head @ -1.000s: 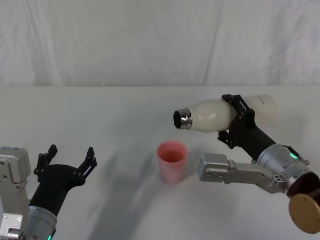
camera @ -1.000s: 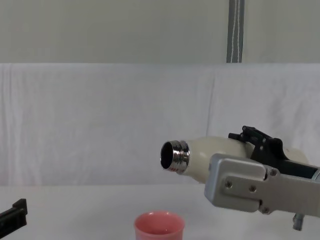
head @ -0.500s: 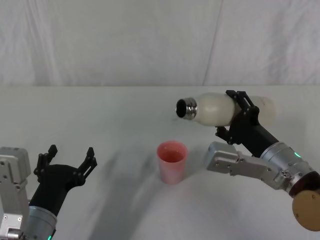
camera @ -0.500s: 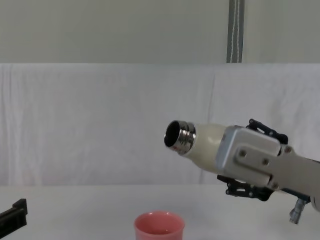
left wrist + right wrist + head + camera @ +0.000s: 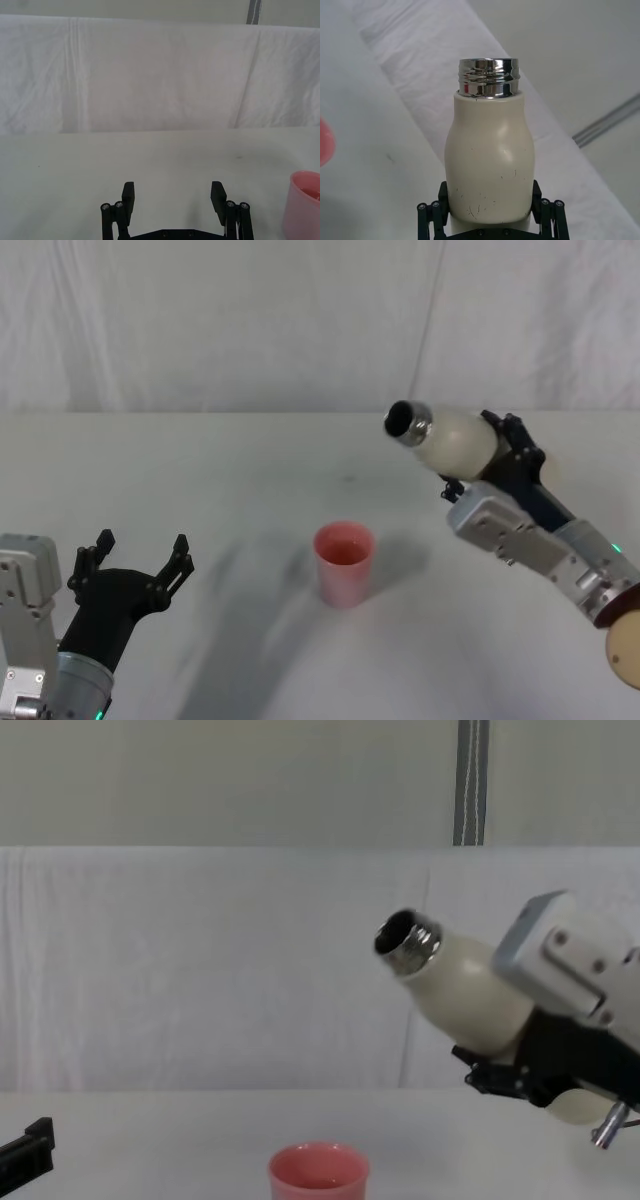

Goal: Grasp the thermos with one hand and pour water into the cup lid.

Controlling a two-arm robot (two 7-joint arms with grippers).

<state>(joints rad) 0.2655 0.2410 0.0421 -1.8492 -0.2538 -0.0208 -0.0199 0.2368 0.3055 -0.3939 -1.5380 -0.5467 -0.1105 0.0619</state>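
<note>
Two hands: right hand (image 5: 495, 455) grips the thermos (image 5: 452, 440), neck tilted up-left, to the right of the cup lid (image 5: 344, 563); left hand (image 5: 135, 565) spread wide, idle near-left.

- A cream-white, faintly speckled thermos bottle (image 5: 490, 160) with rounded shoulders stands out from the right gripper (image 5: 491, 220), its shiny, ribbed, threaded steel neck (image 5: 488, 77) at the end farthest from the gripper.
- The black fingers (image 5: 434, 216) of the right gripper press against both sides of the thermos's lower body, clamping it between them.
- A small blurred patch of pink (image 5: 326, 141) sits well apart from the thermos, beside its body, on the pale tabletop (image 5: 375, 165).
- Behind the thermos's neck runs a white draped cloth (image 5: 415, 55), and beyond that a plain grey wall (image 5: 580, 55) with a thin metal strip (image 5: 610, 117).
</note>
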